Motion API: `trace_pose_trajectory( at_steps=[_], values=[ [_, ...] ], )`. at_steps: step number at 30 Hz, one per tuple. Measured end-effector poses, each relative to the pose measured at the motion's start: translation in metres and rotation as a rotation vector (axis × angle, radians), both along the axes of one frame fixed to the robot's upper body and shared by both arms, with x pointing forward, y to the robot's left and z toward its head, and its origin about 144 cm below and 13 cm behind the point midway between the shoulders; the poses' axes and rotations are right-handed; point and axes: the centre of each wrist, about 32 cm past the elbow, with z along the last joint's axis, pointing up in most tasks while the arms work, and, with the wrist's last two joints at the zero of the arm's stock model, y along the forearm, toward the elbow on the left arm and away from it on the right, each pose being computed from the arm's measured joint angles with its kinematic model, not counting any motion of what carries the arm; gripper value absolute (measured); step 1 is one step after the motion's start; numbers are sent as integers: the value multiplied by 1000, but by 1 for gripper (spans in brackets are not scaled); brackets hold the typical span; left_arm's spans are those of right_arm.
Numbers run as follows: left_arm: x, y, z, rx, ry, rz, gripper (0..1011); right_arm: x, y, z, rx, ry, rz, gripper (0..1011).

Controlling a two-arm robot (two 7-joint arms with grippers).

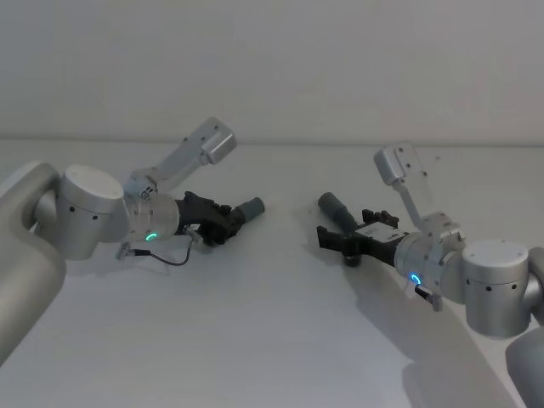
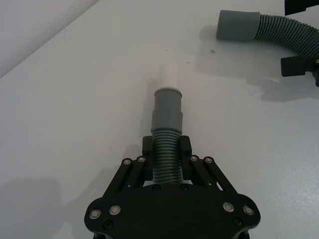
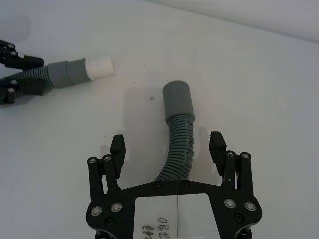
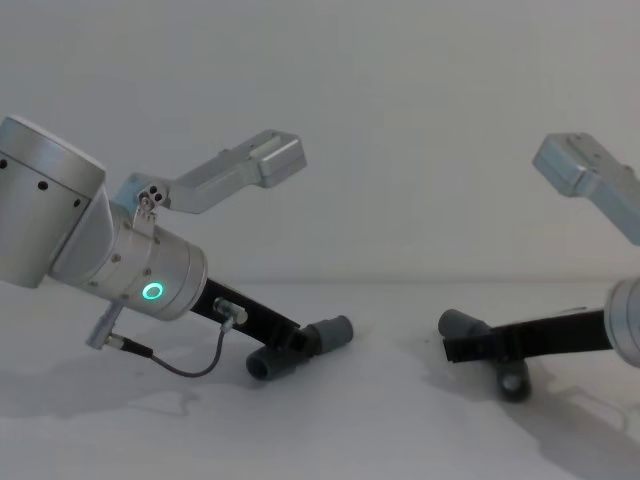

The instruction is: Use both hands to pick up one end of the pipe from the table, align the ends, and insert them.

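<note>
My left gripper [image 1: 223, 223] is shut on the ribbed part of the left pipe piece [image 2: 167, 112], low at the white table [image 1: 255, 340]. That piece's grey cuff with a whitish tip [image 2: 169, 77] points away from the fingers, toward the other piece. The right pipe piece [image 3: 178, 104] lies on the table, its smooth cuff pointing away from my right gripper [image 3: 168, 144]. That gripper is open, with one finger on each side of the ribbed hose and not touching it. In the chest view the two cuffs [image 4: 330, 333] [image 4: 460, 325] face each other across a gap.
The table stretches white and bare around both pieces, with a plain wall behind. Each arm's silver wrist [image 1: 89, 212] [image 1: 497, 285] sits low over the table near the outer sides. A thin cable [image 4: 190, 365] hangs under the left wrist.
</note>
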Motion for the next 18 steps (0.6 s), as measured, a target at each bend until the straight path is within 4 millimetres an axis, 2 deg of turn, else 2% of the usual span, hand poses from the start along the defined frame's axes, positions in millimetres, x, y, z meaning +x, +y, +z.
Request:
trace_pose_trajectory(
  at_steps=[18],
  values=[
    [0, 0, 0, 0, 0, 0, 298, 5, 0, -5, -8, 20, 6, 1001]
  ],
)
